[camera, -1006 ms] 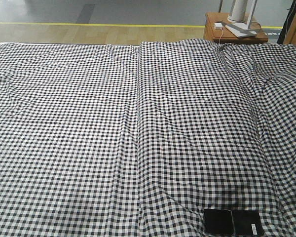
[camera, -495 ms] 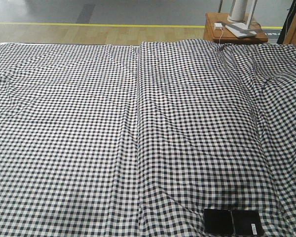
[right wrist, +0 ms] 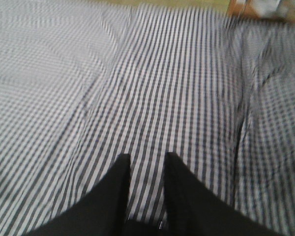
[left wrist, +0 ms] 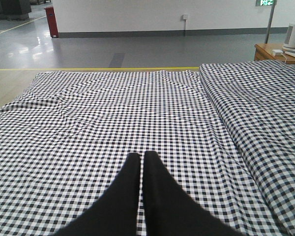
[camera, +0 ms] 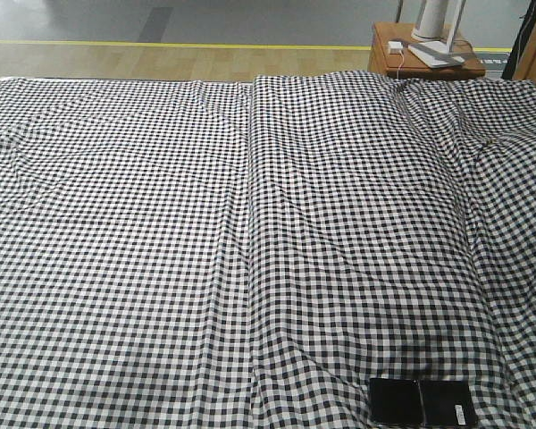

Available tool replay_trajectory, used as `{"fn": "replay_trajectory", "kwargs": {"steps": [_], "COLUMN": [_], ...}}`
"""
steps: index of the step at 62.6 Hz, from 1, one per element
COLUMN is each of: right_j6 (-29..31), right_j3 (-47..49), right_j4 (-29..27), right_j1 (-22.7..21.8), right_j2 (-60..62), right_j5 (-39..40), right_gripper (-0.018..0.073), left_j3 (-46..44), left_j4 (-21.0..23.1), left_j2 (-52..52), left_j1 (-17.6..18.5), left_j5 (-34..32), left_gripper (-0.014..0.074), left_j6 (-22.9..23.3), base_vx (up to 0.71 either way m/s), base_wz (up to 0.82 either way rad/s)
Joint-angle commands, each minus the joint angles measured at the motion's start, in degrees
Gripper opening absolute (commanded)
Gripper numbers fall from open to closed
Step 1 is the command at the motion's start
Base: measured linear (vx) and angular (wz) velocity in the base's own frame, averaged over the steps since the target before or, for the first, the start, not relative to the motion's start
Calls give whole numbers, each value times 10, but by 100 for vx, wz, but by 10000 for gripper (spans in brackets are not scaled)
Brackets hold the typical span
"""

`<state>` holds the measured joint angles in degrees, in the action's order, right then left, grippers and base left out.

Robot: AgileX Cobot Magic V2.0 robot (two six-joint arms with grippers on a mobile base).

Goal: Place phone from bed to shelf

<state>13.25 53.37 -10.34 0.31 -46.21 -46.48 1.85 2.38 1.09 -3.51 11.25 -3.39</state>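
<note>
Phone [camera: 422, 402] lay flat on bed [camera: 161, 223], close to you, right side. Left jaws were together, right jaws slightly apart (that view was blurred). Flat slab, soft bed: you could've skidded over it or shoved it away.

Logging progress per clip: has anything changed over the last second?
Nothing visibly changed in the front view. The phone lies in the same spot at the near edge of the bed, untouched. The right wrist view is blurred, so the right gripper may be moving.
</note>
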Motion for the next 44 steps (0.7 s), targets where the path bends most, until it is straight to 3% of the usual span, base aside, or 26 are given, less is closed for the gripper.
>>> {"fn": "replay_trajectory", "kwargs": {"steps": [1,13,18,44], "right_j6": [-21,-38,-39,-70], "right_j3": [19,19,19,21], "right_j4": [1,1,1,24], "right_j1": [-2,-2,-2,-2], "right_j2": [-32,-79,-94,-155], "right_j5": [-10,-40,-42,-25], "right_gripper": [342,652,730,692], "left_j3": [4,4,4,4], "left_j4": [5,5,5,5], "left_j2": [5,5,5,5], "left_j1": [0,0,0,0], "left_j5": [-40,-40,-40,-40], "left_gripper": [1,1,1,1], "left_j6": [0,0,0,0], "base_vx": [0,0,0,0], "base_wz": [0,0,0,0]}}
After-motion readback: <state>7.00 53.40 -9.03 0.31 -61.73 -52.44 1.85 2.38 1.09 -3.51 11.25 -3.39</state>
